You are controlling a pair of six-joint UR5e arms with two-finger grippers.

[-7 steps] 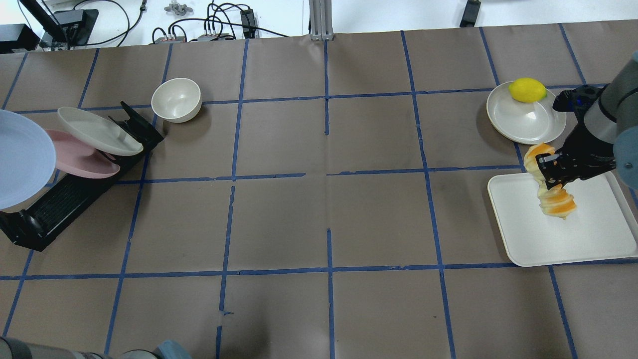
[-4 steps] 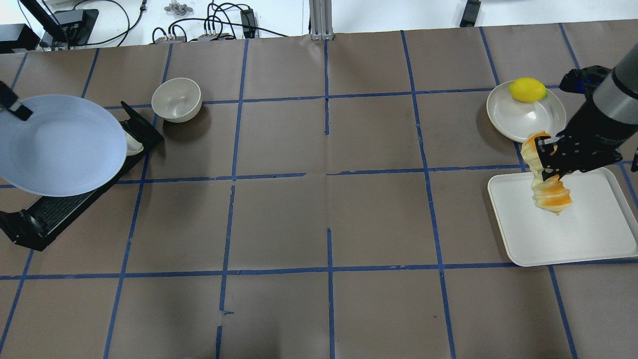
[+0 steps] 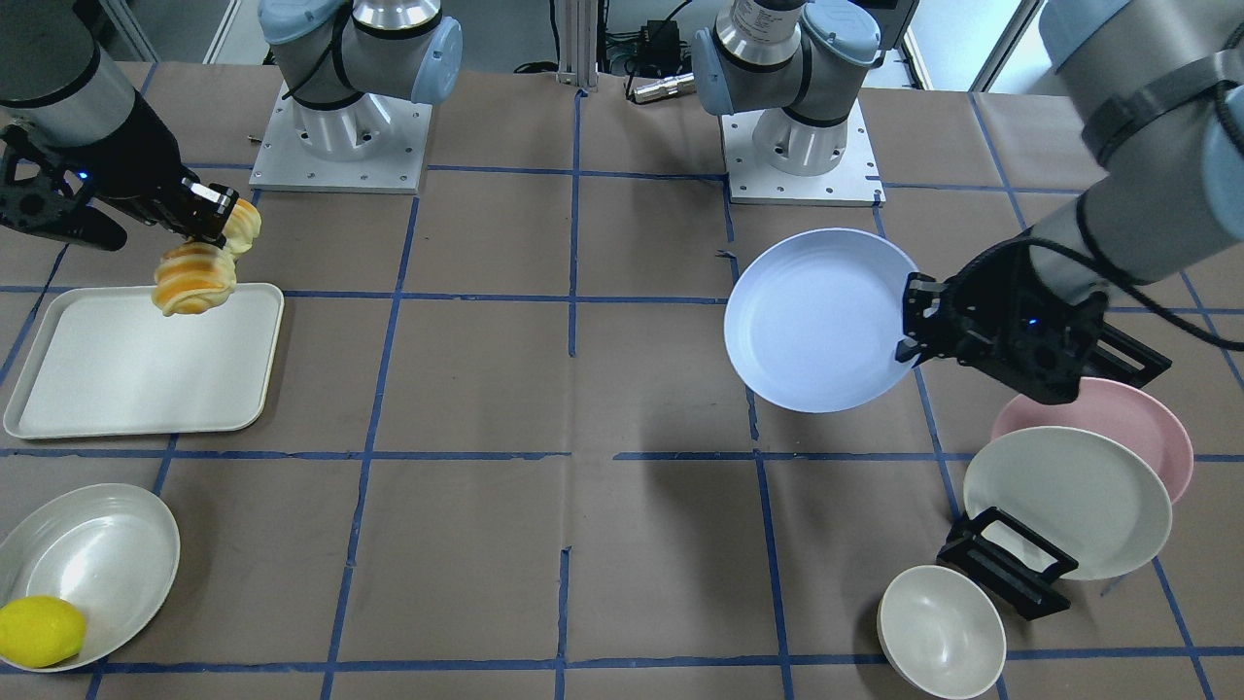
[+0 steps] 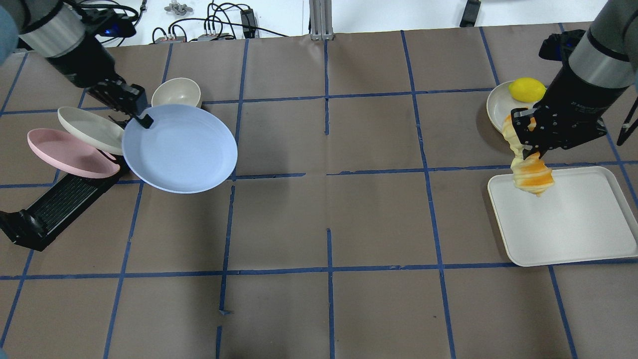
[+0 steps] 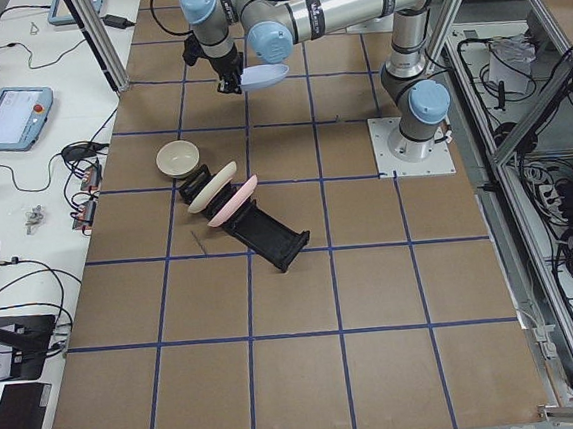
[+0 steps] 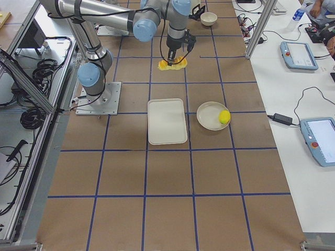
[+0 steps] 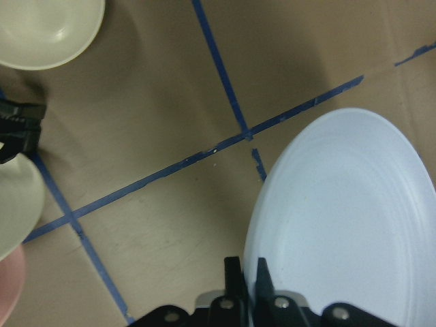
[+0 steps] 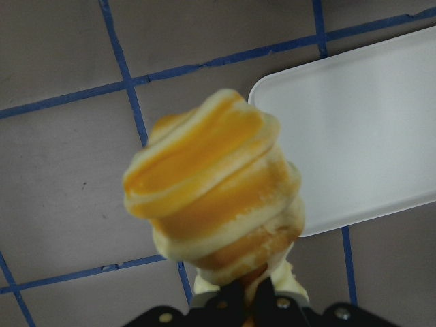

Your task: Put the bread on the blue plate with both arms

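Observation:
My left gripper (image 4: 142,118) is shut on the rim of the blue plate (image 4: 182,149) and holds it tilted in the air, left of the table's middle; it also shows in the front view (image 3: 812,321) and the left wrist view (image 7: 347,218). My right gripper (image 4: 523,144) is shut on the bread (image 4: 531,172), an orange and cream twisted loaf, held in the air over the far left corner of the white tray (image 4: 573,224). The bread hangs down from the gripper and fills the right wrist view (image 8: 214,197).
A black dish rack (image 4: 60,199) at the left holds a pink plate (image 4: 67,152) and a cream plate (image 4: 89,129). A cream bowl (image 4: 174,92) stands behind them. A lemon (image 4: 527,89) lies in a white dish (image 4: 498,112) at the far right.
My left arm has carried the blue plate rightward, away from the rack, toward the table's middle. My right gripper has lifted the bread higher and a little leftward off the tray.

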